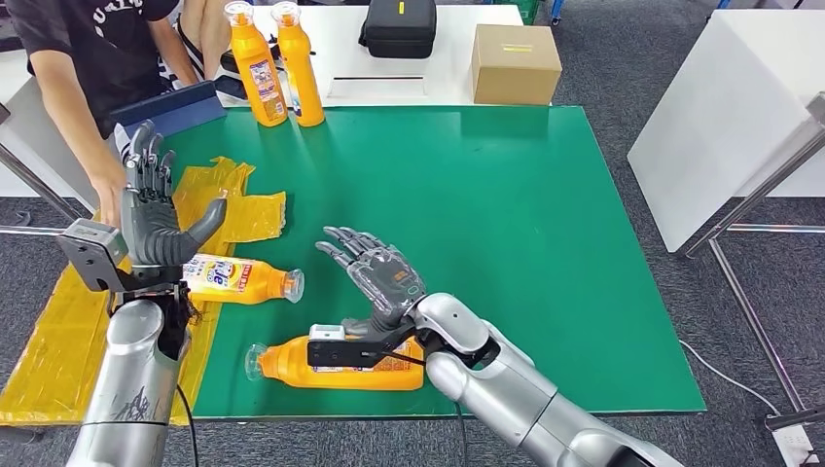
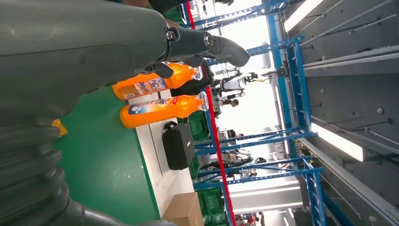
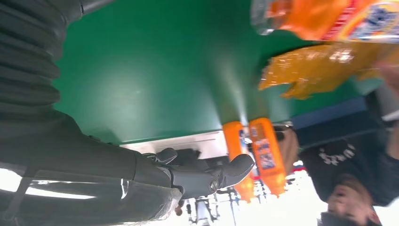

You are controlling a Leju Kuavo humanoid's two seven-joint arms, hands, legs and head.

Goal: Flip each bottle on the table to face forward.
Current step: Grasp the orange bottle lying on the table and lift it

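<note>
Two orange bottles lie on their sides on the green mat (image 1: 506, 214). One bottle (image 1: 238, 279) lies just right of my left hand (image 1: 151, 214), which is raised upright with its fingers spread and holds nothing. The nearer bottle (image 1: 292, 363) lies by the front edge, partly hidden behind my right wrist. My right hand (image 1: 375, 272) hovers above the mat with its fingers apart, palm down, holding nothing. Two more orange bottles (image 1: 256, 64) (image 1: 298, 62) stand upright at the mat's far left edge; they show too in the left wrist view (image 2: 160, 107) and the right wrist view (image 3: 263, 153).
A crumpled yellow plastic sheet (image 1: 243, 209) lies at the mat's left side. A person (image 1: 83, 58) stands at the far left, one hand reaching down near my left hand. A cardboard box (image 1: 515, 63) and a black case (image 1: 400, 27) sit on the white table behind.
</note>
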